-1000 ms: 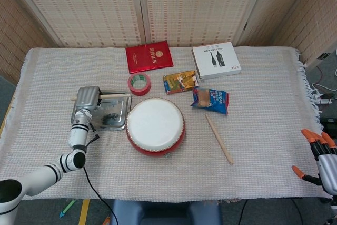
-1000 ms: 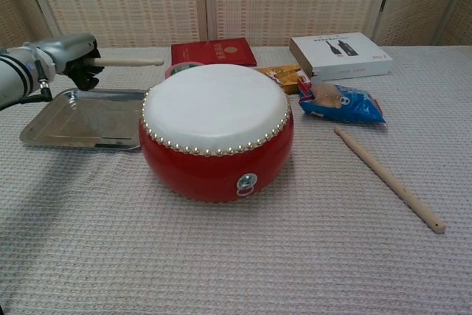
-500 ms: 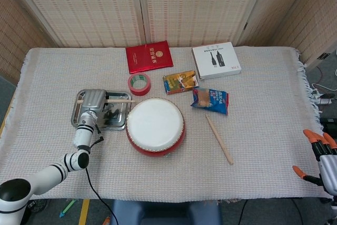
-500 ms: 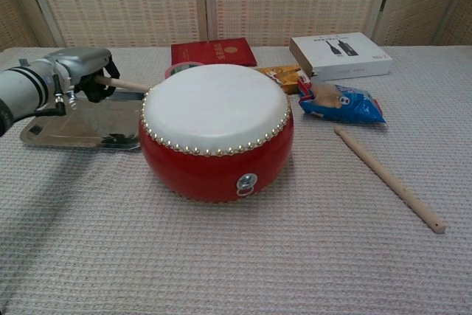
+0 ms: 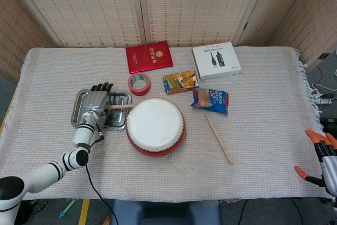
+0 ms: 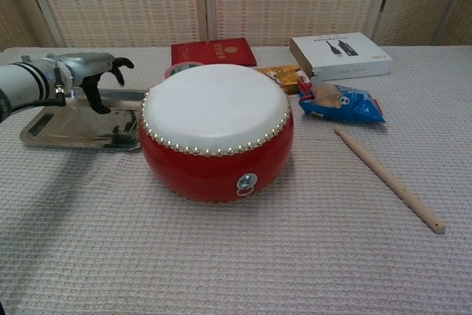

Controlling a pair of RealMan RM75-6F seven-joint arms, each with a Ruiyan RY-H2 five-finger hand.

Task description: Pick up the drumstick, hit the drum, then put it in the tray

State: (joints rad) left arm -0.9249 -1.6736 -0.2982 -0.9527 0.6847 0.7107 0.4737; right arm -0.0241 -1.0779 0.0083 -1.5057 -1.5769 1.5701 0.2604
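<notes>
My left hand hovers over the metal tray with its fingers spread and nothing in them; the chest view shows the same hand above the tray. A wooden drumstick lies across the tray's right side, its tip toward the red drum. The drum hides at most this stick's tip in the chest view. A second drumstick lies on the cloth right of the drum. My right hand is at the lower right edge, fingers apart, empty.
Behind the drum lie a red tape roll, a red booklet, a yellow snack pack, a blue snack pack and a white box. The cloth ends close to the right hand.
My left hand lowered the drumstick toward the tray, then spread its fingers and let go of it. The stick now lies in the tray. The right hand barely moved.
</notes>
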